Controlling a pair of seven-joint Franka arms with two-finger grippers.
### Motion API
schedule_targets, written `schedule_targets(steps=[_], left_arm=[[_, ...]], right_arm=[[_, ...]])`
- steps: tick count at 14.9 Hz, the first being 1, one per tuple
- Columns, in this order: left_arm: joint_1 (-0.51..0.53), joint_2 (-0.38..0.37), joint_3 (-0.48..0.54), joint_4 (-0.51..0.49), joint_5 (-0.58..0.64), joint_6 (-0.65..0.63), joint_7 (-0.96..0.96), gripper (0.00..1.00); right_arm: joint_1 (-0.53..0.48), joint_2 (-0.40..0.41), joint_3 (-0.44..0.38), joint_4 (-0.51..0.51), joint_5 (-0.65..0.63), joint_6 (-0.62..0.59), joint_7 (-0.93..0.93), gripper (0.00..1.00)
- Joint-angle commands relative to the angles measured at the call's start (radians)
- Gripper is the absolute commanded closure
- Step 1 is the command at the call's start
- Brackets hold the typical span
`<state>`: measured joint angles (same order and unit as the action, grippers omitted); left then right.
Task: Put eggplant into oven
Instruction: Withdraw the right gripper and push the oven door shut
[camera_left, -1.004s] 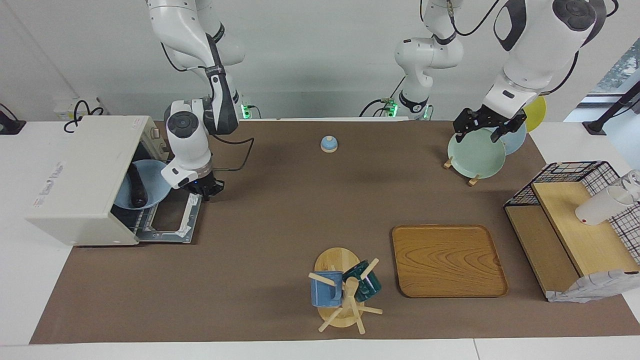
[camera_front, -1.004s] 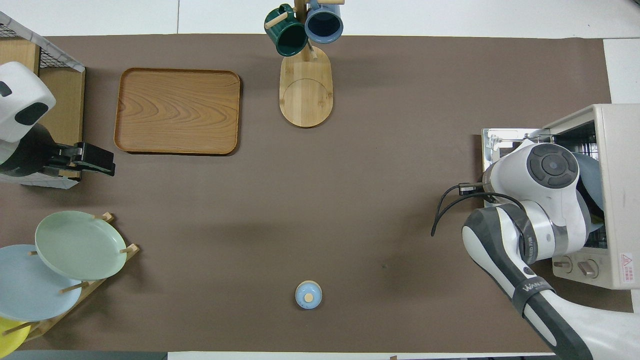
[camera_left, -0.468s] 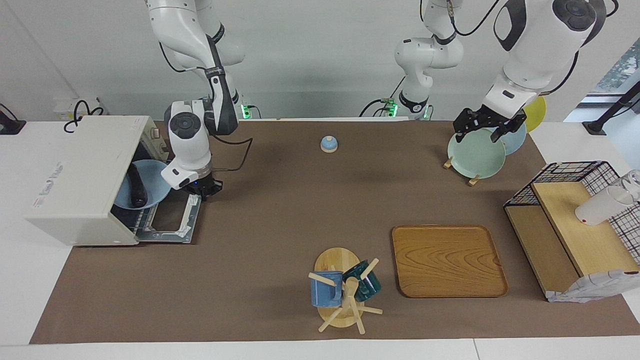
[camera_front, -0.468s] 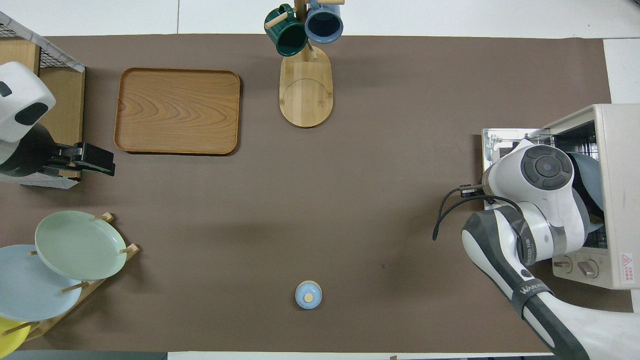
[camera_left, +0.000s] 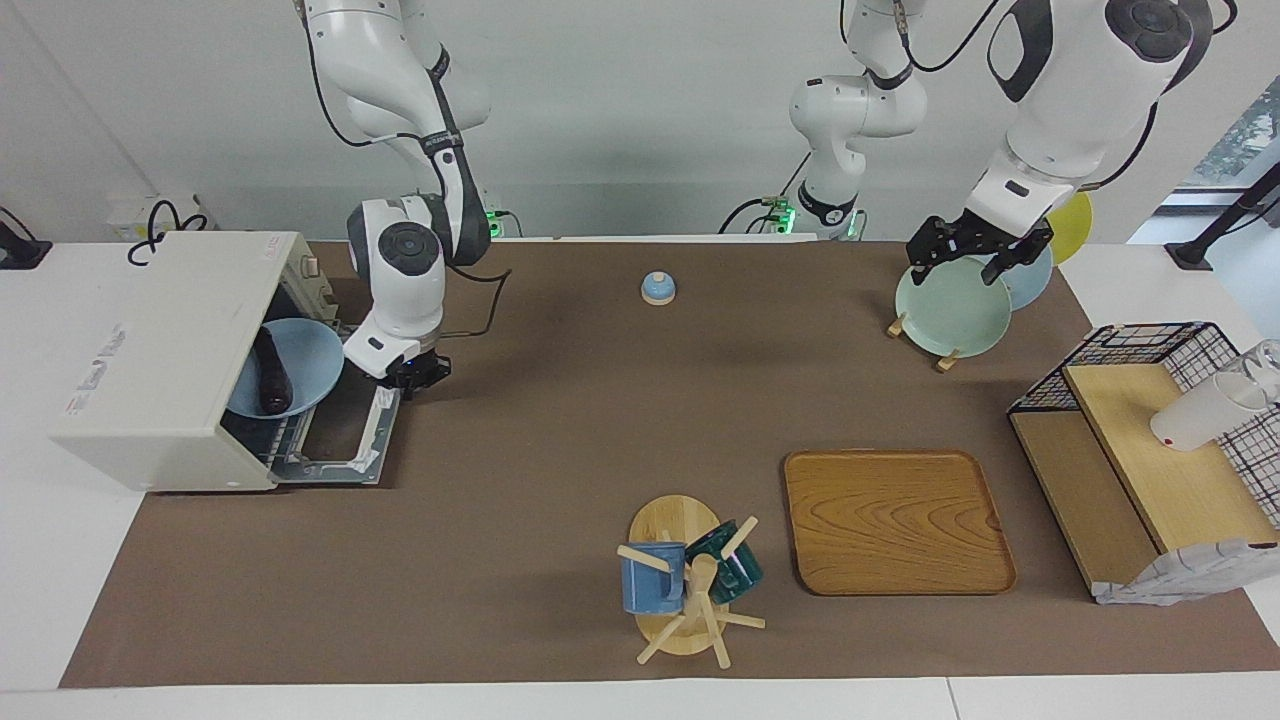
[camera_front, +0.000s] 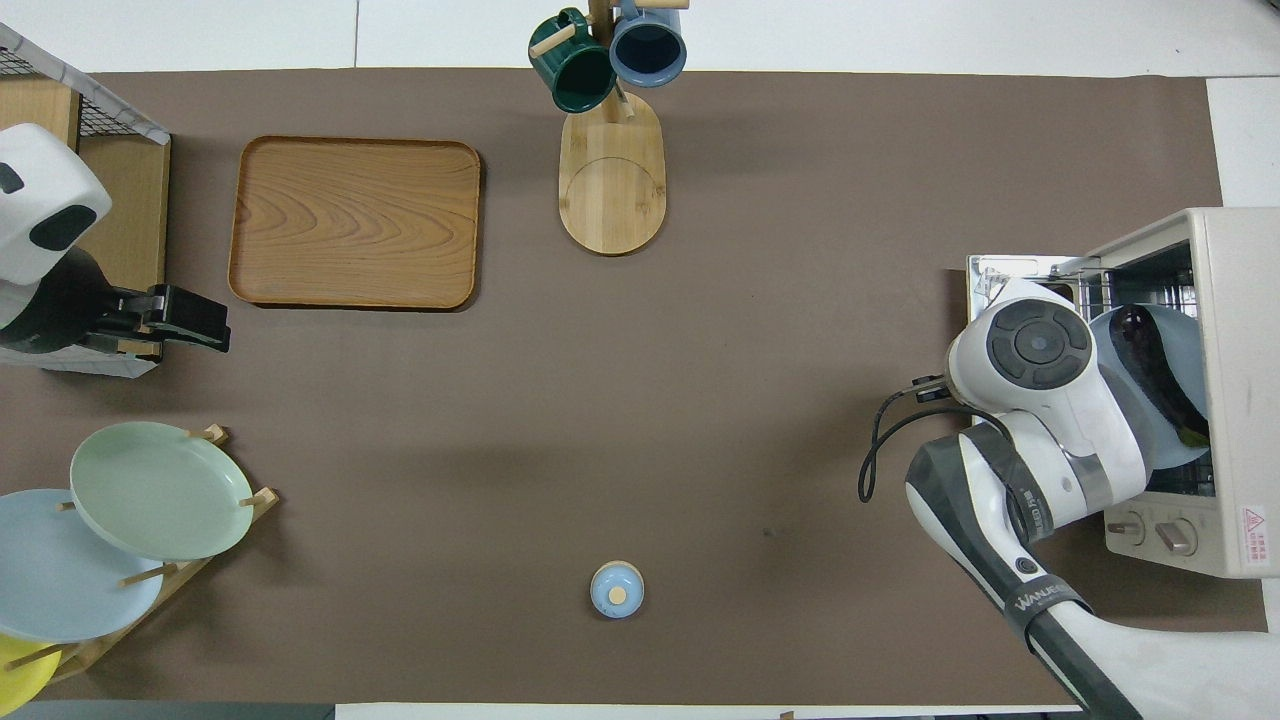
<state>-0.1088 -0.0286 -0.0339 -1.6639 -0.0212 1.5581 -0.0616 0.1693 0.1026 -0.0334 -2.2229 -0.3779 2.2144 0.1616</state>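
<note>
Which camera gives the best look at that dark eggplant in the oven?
The overhead view: the eggplant shows nearly full length on the blue plate inside the oven. The facing view shows the eggplant shorter, tucked under the oven's top.

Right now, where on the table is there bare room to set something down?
Bare mat lies between the wooden tray, the small blue lid and the oven's dropped door. Crowded: around the plate rack under the left gripper, and at the oven door by the right gripper.
</note>
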Motion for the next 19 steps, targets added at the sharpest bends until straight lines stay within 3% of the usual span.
schedule_targets(steps=[1, 10, 11, 13, 15, 16, 19], left_arm=[[0.017, -0.013, -0.008, -0.014, -0.011, 0.014, 0.006, 0.00], [0.017, -0.013, -0.008, -0.014, -0.011, 0.014, 0.006, 0.00], [0.017, -0.013, -0.008, -0.014, -0.011, 0.014, 0.006, 0.00], [0.017, -0.013, -0.008, -0.014, -0.011, 0.014, 0.006, 0.00], [0.017, -0.013, -0.008, -0.014, -0.011, 0.013, 0.006, 0.00], [0.017, -0.013, -0.008, -0.014, -0.013, 0.014, 0.006, 0.00], [0.017, -0.013, -0.008, -0.014, -0.011, 0.014, 0.006, 0.00]], right_arm=[[-0.054, -0.003, -0.029, 0.162, -0.064, -0.143, -0.155, 1.00], [-0.204, -0.118, -0.039, 0.209, -0.003, -0.241, -0.372, 1.00], [-0.208, -0.129, -0.036, 0.254, 0.046, -0.302, -0.375, 1.00], [-0.199, -0.117, -0.026, 0.447, 0.192, -0.505, -0.369, 1.00], [-0.166, -0.071, -0.025, 0.602, 0.215, -0.628, -0.369, 1.00], [-0.162, -0.061, -0.025, 0.642, 0.218, -0.663, -0.369, 1.00], [-0.166, -0.057, -0.026, 0.638, 0.273, -0.694, -0.332, 1.00]])
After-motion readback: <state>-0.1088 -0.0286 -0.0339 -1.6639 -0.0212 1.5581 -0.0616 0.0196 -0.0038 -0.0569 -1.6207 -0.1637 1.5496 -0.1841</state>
